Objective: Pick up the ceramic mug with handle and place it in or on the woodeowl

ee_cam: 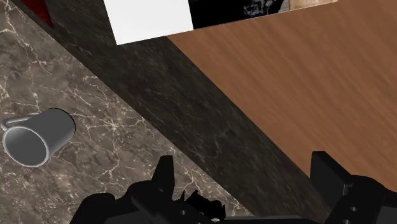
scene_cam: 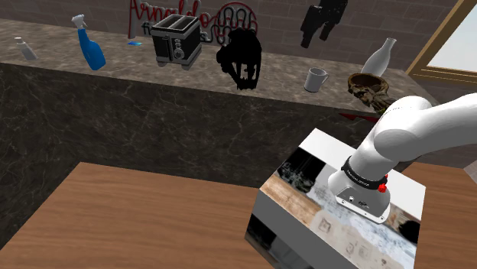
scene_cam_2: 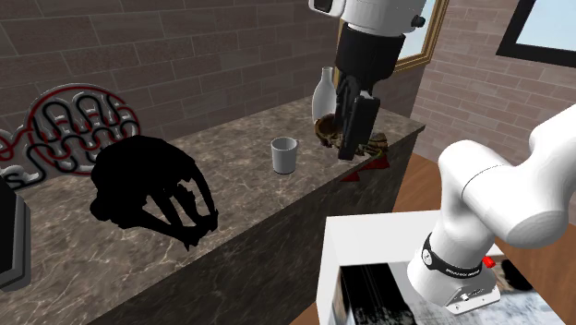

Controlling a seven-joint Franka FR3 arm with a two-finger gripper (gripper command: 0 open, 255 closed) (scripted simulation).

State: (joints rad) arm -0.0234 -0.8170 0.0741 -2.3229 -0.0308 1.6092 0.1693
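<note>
The marble counter (scene_cam: 115,72) carried everything along the wall. The arm (scene_cam: 428,126) rose over it, so the claw (scene_cam_2: 352,148) hung high above the counter's edge, fingers apart and empty, likely poised for a descent. The bowl (scene_cam: 365,84) sat near the upright mug (scene_cam: 316,79), making for a short carry.

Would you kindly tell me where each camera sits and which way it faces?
Shoulder view: behind the stand, facing the counter; arm shows.
Second exterior view: beside the counter, looking along it; arm and gripper show.
Wrist view: above the counter edge, looking down; open fingers show.
All share the mug.
</note>
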